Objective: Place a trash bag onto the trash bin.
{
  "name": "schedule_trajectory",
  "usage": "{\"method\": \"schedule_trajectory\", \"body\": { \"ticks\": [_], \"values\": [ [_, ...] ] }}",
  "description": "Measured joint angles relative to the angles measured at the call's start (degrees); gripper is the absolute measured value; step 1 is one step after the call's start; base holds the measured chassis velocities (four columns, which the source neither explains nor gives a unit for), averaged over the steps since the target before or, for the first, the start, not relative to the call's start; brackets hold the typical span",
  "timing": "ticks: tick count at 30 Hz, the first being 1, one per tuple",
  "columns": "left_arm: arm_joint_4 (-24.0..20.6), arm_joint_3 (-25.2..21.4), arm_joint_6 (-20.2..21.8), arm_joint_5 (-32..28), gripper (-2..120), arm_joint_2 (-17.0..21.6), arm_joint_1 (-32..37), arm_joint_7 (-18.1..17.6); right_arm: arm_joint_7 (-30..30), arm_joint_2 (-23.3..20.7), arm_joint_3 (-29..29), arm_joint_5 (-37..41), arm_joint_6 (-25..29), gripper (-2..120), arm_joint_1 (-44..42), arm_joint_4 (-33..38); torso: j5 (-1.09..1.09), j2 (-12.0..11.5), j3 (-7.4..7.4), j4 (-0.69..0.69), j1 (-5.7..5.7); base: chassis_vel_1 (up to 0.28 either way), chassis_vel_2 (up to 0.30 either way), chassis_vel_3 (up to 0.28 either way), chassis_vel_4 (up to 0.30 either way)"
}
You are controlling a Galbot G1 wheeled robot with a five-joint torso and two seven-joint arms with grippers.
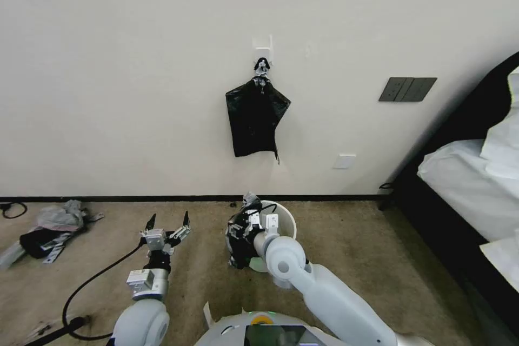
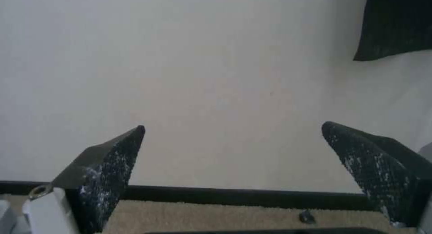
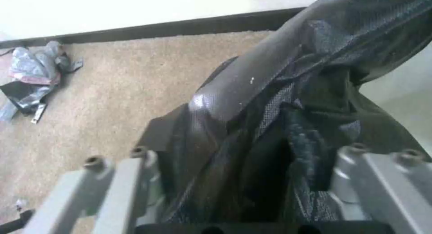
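Right gripper (image 1: 244,225) clamps crinkly trash bag (image 1: 238,243) beside round trash bin (image 1: 286,221).

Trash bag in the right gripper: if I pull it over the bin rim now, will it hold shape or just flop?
Probably flop: the trash bag hangs crumpled from the right gripper, folded in creases between the fingers. It looks thin and glossy, so likely light and prone to slipping. The trash bin seems small and light too; a sideways tug might tip it. The left gripper hovers open beside it.
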Motion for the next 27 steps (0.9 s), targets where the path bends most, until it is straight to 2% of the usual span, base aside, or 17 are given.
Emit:
{"method": "schedule_trajectory", "body": {
  "ticks": [2, 3, 7, 8, 11, 12, 13, 21, 25, 27],
  "values": [
    [0.0, 0.0, 0.0, 0.0, 100, 0.1, -0.1, 0.0, 0.0, -0.1, -0.1, -0.1, 0.0, 41, 0.0, 0.0, 0.00, 0.0, 0.00, 0.00, 0.00, 0.000, 0.000, 0.000, 0.000],
    [0.0, 0.0, 0.0, 0.0, 100, 0.1, -0.1, 0.0, 0.0, -0.1, -0.1, -0.1, 0.0, 41, 0.0, 0.0, 0.00, 0.0, 0.00, 0.00, 0.00, 0.000, 0.000, 0.000, 0.000],
    [-0.2, 0.1, 0.0, 0.0, 100, 0.2, 0.0, 0.0, -0.1, -0.3, -0.1, -0.2, 0.0, 22, -0.2, 0.2, 0.01, 0.0, 0.00, 0.00, 0.00, 0.000, 0.000, 0.000, 0.000],
    [-0.2, 0.1, 0.0, 0.0, 100, 0.2, 0.0, 0.0, -0.1, -0.3, -0.1, -0.2, 0.0, 22, -0.2, 0.2, 0.01, 0.0, 0.00, 0.00, 0.00, 0.000, 0.000, 0.000, 0.000],
    [-0.5, 0.8, 0.0, 0.1, 100, 0.6, 0.1, 0.1, -0.3, -0.8, 0.1, -0.3, 0.1, 6, -0.4, 0.6, 0.00, 0.0, 0.00, 0.00, 0.00, 0.000, 0.000, 0.000, 0.000],
    [-0.5, 0.8, 0.0, 0.1, 100, 0.6, 0.1, 0.1, -0.3, -0.8, 0.1, -0.3, 0.1, 6, -0.4, 0.6, 0.00, 0.0, 0.00, 0.00, 0.00, 0.000, 0.000, 0.000, 0.000],
    [-0.6, 1.0, 0.1, 0.1, 100, 0.7, 0.1, 0.1, -0.3, -1.0, 0.2, -0.3, 0.1, 1, -0.4, 0.8, 0.01, 0.0, 0.00, 0.00, 0.00, 0.000, 0.000, 0.000, 0.000],
    [-1.3, 4.7, 2.6, -0.1, 100, 3.0, -1.0, 0.2, -0.9, -3.2, 2.0, -0.3, 0.1, 0, -1.9, 3.2, 0.01, 0.0, 0.00, -0.01, 0.00, 0.000, 0.000, 0.000, 0.000],
    [-1.7, 8.3, 5.5, -1.6, 100, 5.6, -2.6, 0.2, -1.1, -4.4, 2.9, -0.3, 0.1, 0, -3.1, 4.8, 0.01, 0.0, 0.00, 0.00, 0.00, 0.000, 0.000, 0.000, 0.000],
    [-1.8, 11.5, 8.7, -3.7, 100, 7.5, -4.6, 0.2, -1.2, -4.8, 3.5, -0.3, 0.1, 0, -3.8, 5.8, 0.01, 0.0, 0.00, 0.00, 0.00, 0.000, 0.000, 0.000, 0.000]
  ]
}}
